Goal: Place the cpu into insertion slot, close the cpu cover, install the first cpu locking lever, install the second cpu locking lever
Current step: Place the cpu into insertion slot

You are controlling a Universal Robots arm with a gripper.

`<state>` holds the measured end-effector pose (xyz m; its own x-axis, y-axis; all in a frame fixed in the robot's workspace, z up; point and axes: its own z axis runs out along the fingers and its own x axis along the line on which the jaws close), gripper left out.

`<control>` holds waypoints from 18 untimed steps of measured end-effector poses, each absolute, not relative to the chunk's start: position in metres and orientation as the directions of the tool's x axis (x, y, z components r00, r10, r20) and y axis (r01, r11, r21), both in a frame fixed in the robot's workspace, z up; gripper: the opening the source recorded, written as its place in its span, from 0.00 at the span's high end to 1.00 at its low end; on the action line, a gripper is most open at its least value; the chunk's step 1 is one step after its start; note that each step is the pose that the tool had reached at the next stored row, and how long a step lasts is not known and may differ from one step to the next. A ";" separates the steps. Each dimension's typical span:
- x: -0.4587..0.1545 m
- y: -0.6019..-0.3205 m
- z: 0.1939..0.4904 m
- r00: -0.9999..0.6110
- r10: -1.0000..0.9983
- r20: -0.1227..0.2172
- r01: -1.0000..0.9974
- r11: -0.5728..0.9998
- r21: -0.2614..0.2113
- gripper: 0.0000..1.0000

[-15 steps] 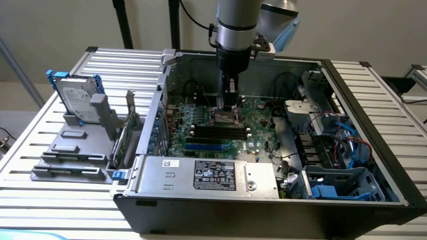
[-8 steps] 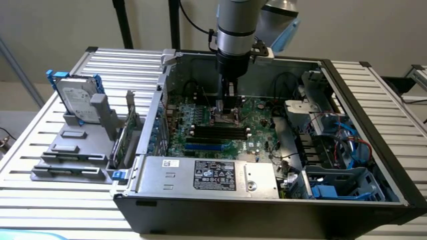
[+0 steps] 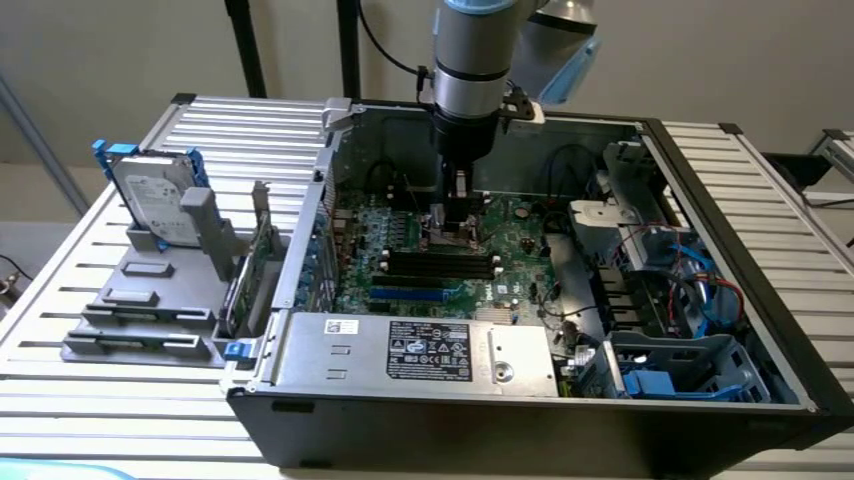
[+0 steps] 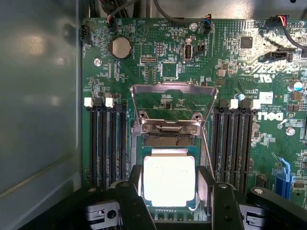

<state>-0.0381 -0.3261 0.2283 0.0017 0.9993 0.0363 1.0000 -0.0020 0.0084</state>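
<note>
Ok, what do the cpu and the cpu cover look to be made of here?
The cpu: a smooth pale metal top, seemingly bare and semi-glossy, since it glares almost white, on a thin green board edge. The cpu cover: thin stamped sheet metal, silvery and bright, judging by its reflective rim and bent edges; likely steel, though the look cannot confirm that.

A robotics lab or test workshop, set up for computer assembly work; a robot arm [image 3: 470, 60] hangs over an opened desktop computer case [image 3: 534, 430], whose green motherboard [image 4: 158, 52] lies bare with its wiring and drive bays exposed; the case sits on a slatted metal table [image 3: 107, 400]; beside it a hard drive [image 3: 150, 200] stands in a grey fixture [image 3: 134, 325] with shaped holders; behind are a plain pale wall [image 3: 107, 50] and black stand poles [image 3: 247, 45]
</note>
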 end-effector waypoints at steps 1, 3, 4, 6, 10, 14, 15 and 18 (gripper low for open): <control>-0.038 -0.326 0.227 0.002 0.999 0.037 1.000 -0.002 0.007 0.46; -0.037 -0.325 0.225 0.002 0.999 0.037 1.000 -0.002 0.004 0.46; -0.037 -0.325 0.224 0.002 0.999 0.037 1.000 -0.002 0.003 0.46; -0.036 -0.325 0.222 0.002 0.999 0.037 1.000 -0.002 -0.001 0.46; -0.034 -0.325 0.218 0.002 0.999 0.037 1.000 -0.002 -0.012 0.46; -0.033 -0.325 0.214 0.003 0.999 0.038 1.000 -0.002 -0.024 0.46; -0.033 -0.325 0.214 0.003 0.999 0.037 1.000 -0.002 -0.024 0.46; -0.033 -0.325 0.214 0.003 0.999 0.037 1.000 -0.002 -0.025 0.46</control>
